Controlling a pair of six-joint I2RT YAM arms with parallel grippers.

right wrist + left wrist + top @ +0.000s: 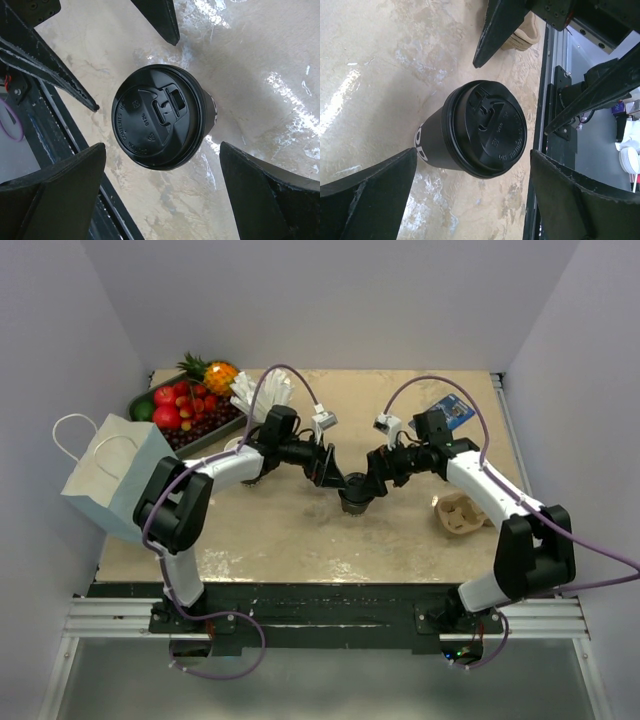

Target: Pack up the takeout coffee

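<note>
The takeout coffee [353,494] stands upright on the table's middle: a dark brown cup with white markings and a black lid [487,129], also seen in the right wrist view [157,117]. My left gripper [332,474] hovers at its left, open, its fingers [370,200] wide apart with the cup just beyond the tips, untouched. From the right, my right gripper [375,478] faces it, also open; its fingers [270,195] point to either side of the cup. Each wrist view shows the other gripper's fingertips beyond the cup.
A light blue paper bag [110,475] with handles stands at the table's left edge. A tray of fruit [185,410] sits back left. A cardboard cup carrier [460,512] lies right of the cup. A blue packet [452,410] lies back right.
</note>
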